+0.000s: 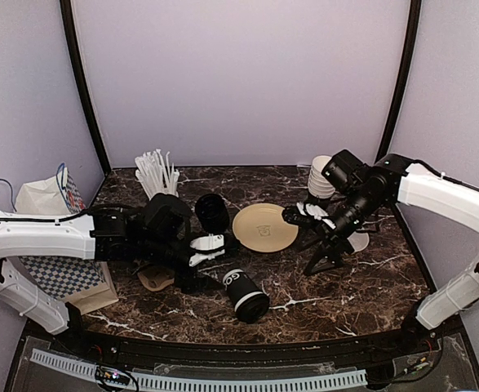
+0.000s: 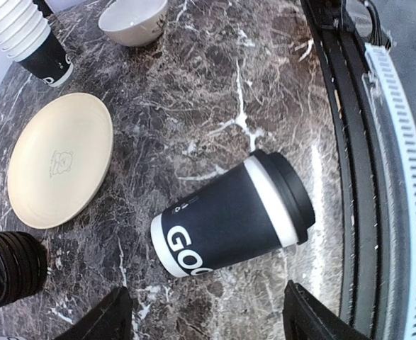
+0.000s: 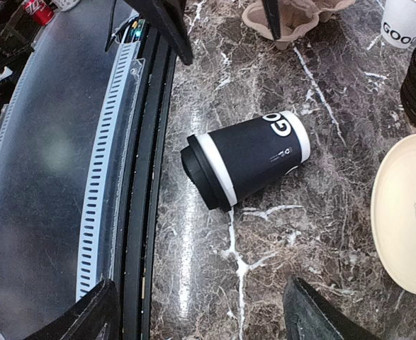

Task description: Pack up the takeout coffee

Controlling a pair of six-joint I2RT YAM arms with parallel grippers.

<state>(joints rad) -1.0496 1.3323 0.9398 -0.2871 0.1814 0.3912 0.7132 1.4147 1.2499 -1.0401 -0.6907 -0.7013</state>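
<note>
One takeout coffee cup (image 1: 246, 296), black with white "GOOD" lettering and a black lid, lies on its side near the table's front edge. It is the same cup (image 2: 232, 223) in the left wrist view, and the right wrist view shows this cup (image 3: 246, 159) from the other side. My left gripper (image 1: 209, 250) hovers just behind and left of it, open, nothing between its fingers (image 2: 101, 319). My right gripper (image 1: 319, 249) hangs open to the cup's right, also empty. A stack of empty cups (image 1: 321, 178) stands at the back right.
A stack of black lids (image 1: 211, 211) and a beige plate (image 1: 264, 227) sit mid-table. White straws (image 1: 157, 173) stand at the back left. A brown cup carrier (image 1: 156, 278) lies under the left arm, beside a checked bag (image 1: 51, 200). A small white bowl (image 2: 133, 20) sits near the right arm.
</note>
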